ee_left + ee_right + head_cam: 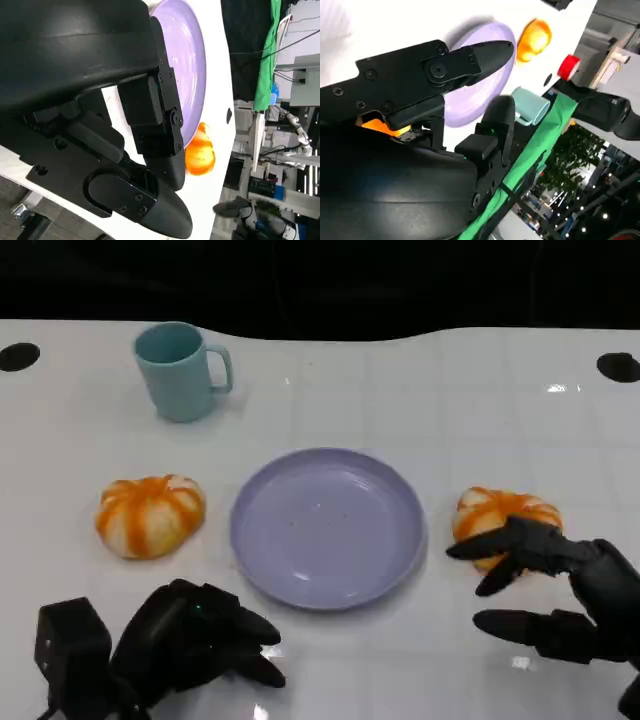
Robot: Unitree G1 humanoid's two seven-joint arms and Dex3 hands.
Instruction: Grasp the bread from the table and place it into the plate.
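At the centre of the head view, a lavender plate lies on the white worktop. Left of the plate sits one orange-striped bread; a second bread lies at right centre, just beside the plate's rim. Lower right: the right robot hand, fingers spread, upper fingertips hovering above the second bread without enclosing it. Lower left: the left robot hand, fingers loosely curled, holding nothing, hovering above the worktop near the plate. Upper left: a teal mug, upright.
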